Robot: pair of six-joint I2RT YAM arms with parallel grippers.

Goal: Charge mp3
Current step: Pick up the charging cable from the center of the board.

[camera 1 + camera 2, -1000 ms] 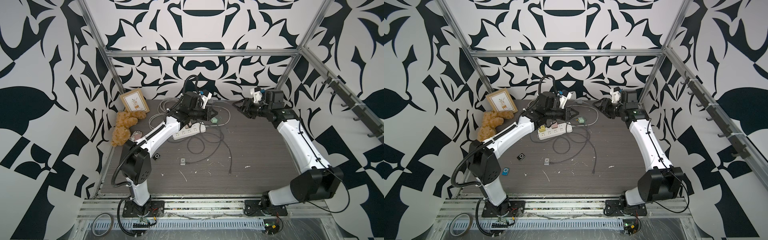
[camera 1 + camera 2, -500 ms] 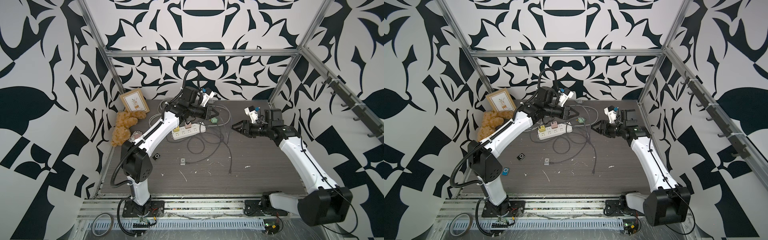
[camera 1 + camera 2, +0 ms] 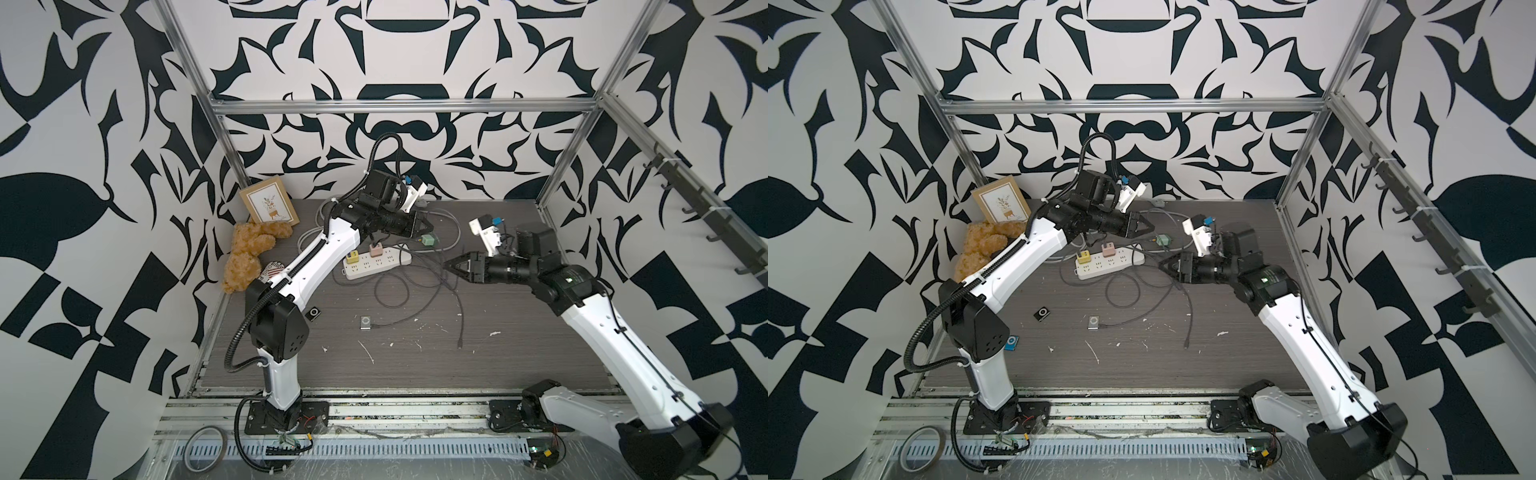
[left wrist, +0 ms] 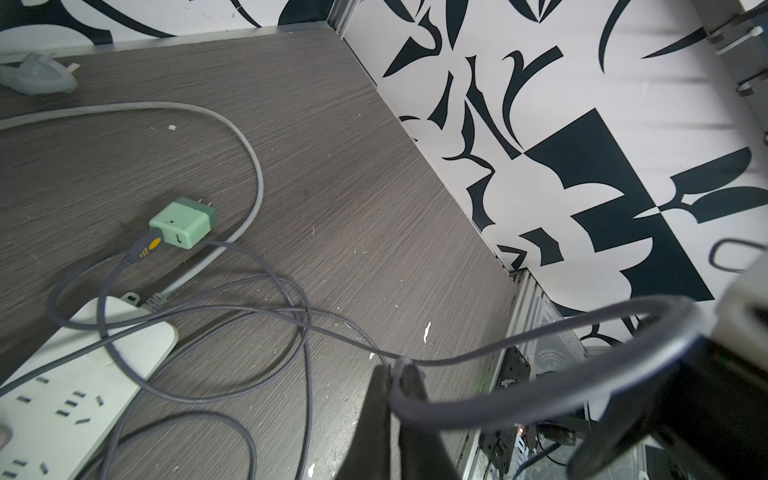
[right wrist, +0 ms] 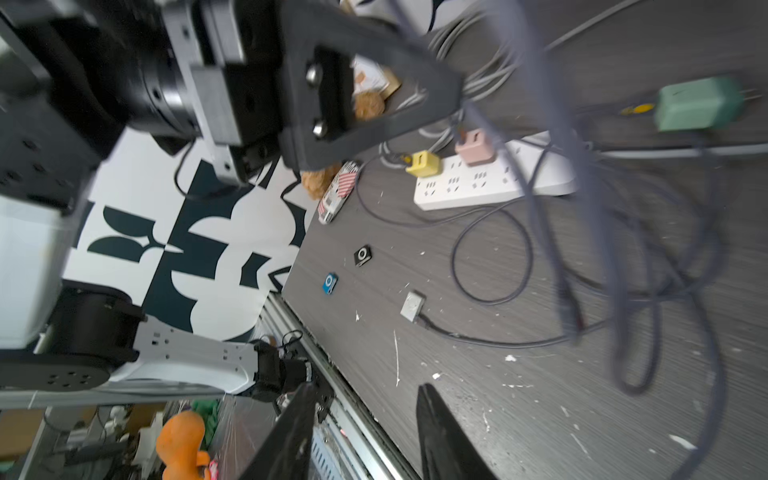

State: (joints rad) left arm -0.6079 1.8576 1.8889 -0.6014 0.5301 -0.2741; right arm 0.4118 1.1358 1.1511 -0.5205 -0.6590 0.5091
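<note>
Lying flat on the bench, the silver mp3 is small and squarish, w/ a dark lead plugged into one edge. Black mp3 & blue mp3 lie nearer the left arm's base. Left tool, raised at the back by the green charger, is pinched tight on a grey cable, well apart from the silver mp3. Right tool, jaws apart w/ nothing between, hovers past the power strip, also well apart.
</note>
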